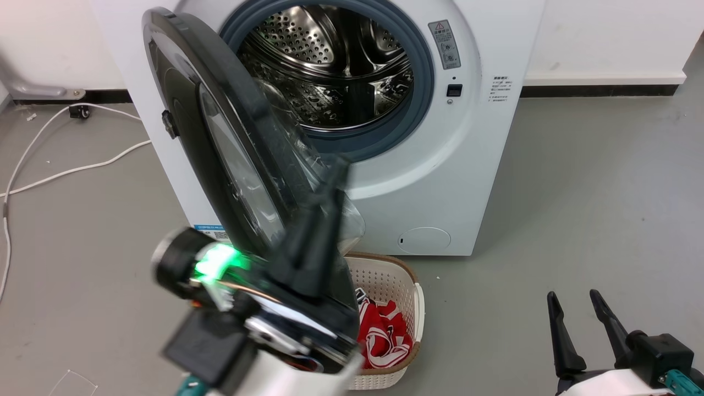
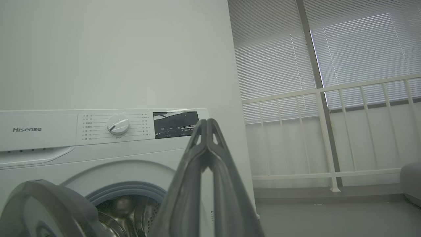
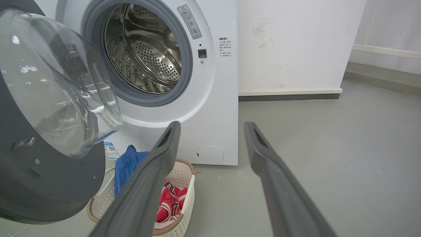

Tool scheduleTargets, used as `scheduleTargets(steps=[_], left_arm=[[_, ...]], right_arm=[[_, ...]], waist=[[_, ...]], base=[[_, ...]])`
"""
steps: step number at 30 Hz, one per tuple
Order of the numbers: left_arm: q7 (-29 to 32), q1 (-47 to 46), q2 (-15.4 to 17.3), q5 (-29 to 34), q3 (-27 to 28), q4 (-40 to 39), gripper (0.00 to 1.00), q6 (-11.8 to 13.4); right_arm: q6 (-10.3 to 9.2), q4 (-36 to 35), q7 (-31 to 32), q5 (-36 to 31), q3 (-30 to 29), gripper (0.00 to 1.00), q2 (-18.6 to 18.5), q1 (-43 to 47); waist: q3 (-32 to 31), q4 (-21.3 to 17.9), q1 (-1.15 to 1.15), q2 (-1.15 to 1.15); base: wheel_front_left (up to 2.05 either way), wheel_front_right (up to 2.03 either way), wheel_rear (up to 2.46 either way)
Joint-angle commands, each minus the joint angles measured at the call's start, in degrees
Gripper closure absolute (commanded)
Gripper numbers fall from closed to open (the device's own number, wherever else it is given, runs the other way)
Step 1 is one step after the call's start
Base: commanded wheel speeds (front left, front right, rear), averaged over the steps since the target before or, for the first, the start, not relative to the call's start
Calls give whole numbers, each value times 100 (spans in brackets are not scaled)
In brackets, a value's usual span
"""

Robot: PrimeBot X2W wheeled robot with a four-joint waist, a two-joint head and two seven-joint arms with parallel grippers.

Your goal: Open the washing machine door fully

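The white washing machine [image 1: 484, 181] stands ahead, its steel drum [image 1: 330, 71] exposed. Its glossy black washing machine door [image 1: 187, 115] is swung roughly halfway out to the left, the clear glass bowl [image 3: 52, 85] facing the drum. My left gripper [image 1: 338, 165] is raised in front of the door's inner side, fingers pressed together and shut on nothing; whether it touches the glass I cannot tell. In the left wrist view the gripper [image 2: 207, 123] points at the control panel [image 2: 115, 126]. My right gripper [image 1: 575, 302] rests open low at the right, away from the machine [image 3: 213, 82].
A white laundry basket [image 1: 415, 308] with red and blue clothes sits on the floor right under the door's swing, in front of the machine. White cables [image 1: 66, 170] trail over the grey floor at the left. A white railing [image 2: 325, 131] stands right of the machine.
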Motion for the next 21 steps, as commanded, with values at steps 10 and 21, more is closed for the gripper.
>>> scheduleTargets(steps=[10,21], left_arm=[[1493,679,93,-661,-1317,810,100,-139],[1477,691,63,-792,-1028,2308,100,378]], right_arm=[[-1,-41,62,-28,-16,0,26,1],[-1,-28,122,-16,30,0,26,-80]], waist=[[41,6,0,0],[162,-135,0,0]], base=[[0,0,0],[0,0,0]])
